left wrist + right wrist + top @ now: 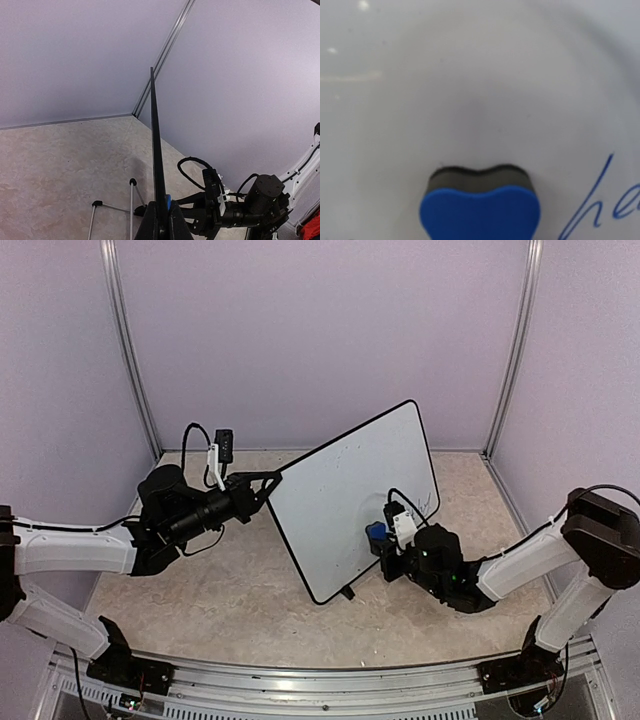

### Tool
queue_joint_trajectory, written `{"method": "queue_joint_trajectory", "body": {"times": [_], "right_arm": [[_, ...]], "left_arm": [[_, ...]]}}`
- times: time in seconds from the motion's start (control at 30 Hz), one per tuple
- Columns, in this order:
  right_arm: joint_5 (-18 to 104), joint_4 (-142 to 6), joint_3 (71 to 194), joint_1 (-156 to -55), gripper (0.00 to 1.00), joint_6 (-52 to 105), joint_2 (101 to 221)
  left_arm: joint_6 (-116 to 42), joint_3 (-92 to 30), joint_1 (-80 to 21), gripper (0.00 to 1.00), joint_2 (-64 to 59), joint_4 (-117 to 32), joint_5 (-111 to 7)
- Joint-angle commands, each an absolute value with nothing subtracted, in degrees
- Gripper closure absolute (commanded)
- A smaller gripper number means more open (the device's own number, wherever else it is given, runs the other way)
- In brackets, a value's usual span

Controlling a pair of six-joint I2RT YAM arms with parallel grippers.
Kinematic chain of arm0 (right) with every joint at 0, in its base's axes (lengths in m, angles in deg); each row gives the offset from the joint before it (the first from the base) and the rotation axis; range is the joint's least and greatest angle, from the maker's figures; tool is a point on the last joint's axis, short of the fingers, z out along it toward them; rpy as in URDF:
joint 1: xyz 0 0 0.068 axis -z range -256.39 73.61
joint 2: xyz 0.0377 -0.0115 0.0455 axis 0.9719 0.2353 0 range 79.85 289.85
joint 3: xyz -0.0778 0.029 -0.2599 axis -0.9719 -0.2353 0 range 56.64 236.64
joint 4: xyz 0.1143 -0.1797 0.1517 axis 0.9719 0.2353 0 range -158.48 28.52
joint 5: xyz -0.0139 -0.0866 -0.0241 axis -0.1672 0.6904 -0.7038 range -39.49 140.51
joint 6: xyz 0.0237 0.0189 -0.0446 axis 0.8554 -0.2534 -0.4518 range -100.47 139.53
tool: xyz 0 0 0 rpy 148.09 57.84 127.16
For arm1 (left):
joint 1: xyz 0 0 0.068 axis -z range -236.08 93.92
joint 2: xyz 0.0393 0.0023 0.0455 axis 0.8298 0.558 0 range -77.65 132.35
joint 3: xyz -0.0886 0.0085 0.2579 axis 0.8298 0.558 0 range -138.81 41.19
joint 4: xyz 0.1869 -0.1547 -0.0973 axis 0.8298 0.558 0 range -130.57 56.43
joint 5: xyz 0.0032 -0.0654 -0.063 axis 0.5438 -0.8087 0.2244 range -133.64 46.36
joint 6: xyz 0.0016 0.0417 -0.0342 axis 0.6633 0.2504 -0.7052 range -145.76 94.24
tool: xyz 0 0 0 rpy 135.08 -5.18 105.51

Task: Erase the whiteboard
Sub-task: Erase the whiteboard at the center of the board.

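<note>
- Left jaws are clamped hard on the left rim of the whiteboard (340, 490), one finger on each face. Right jaws are partly closed on the eraser (376, 532), whose middle dips in by its own shape.
- Table (200, 600): it carries the board near its middle, between the two arms.
- Whiteboard: it stands on edge, slanted across the table with its writing face toward the right arm. Its feet (131, 182) look to be resting on the table behind it. Most of the face near the eraser looks clean.
- Eraser: its dark felt lies against the lower right part of the board, with the blue back toward the wrist.
- Handwriting (600, 205): a few blue strokes sit just to the right of the eraser in the right wrist view, not yet wiped.
- Step in hand, as I judge it: wiping. To do it well, keep the felt flat on the glossy face. Slide sideways across the blue strokes in overlapping passes, pressing only as hard as the left grip can brace against, since a standing board could tip or twist. Check the far right edge for faint marks.
</note>
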State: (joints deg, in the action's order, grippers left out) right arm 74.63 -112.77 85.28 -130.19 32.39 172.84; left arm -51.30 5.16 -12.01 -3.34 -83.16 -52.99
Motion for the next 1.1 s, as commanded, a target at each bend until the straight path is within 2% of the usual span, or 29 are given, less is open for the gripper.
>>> {"method": "queue_joint_trajectory", "body": {"times": [0.0,0.07,0.4,0.73,1.07], "right_arm": [[65.6,-125.6,77.7,-129.4,0.75,29.2,164.2],[64.6,-127.2,75.9,-129.2,0.75,29.7,160.2],[78.5,-113.5,77.6,-128.8,0.76,29.7,152.9],[77.7,-110.7,79.9,-130.0,0.77,38.6,163.8],[85.9,-100.7,87.6,-128.4,0.77,43.1,173.0]], "left_arm": [[-49.8,7.2,-9.8,1.0,-1.3,-75.9,-62.2],[-49.8,7.2,-9.8,1.0,-1.3,-75.9,-62.2],[-50.2,7.3,-9.9,1.0,-1.2,-76.3,-62.4],[-50.2,7.4,-9.8,1.0,-1.3,-76.3,-62.2],[-50.0,7.4,-9.9,1.0,-1.4,-76.0,-62.2]]}}
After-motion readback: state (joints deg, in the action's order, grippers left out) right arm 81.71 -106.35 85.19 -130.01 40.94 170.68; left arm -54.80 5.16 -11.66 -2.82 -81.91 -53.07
